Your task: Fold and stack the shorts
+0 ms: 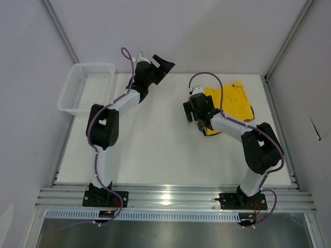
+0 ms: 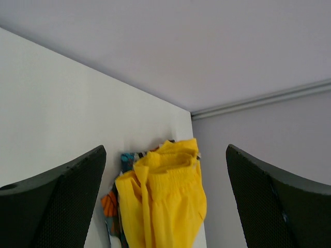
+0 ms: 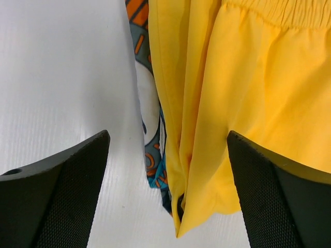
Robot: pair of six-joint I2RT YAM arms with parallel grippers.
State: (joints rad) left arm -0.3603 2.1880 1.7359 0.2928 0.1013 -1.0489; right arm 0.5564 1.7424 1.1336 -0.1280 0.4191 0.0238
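Mostly buried, the printed shorts [image 3: 149,155]: only a thin strip peeks out along the left edge of the yellow shorts [image 3: 258,103] lying on top, so the pattern can't be read whole; both pairs run off the top of the right wrist view, the yellow one off the right edge too; the right gripper [image 3: 168,133] shows only its finger ends, the rest cut at the bottom; from above, the right arm [image 1: 227,124] covers the yellow pair's near-left corner, and the print there is too small to make out; in the left wrist view both pairs drop off the bottom edge.
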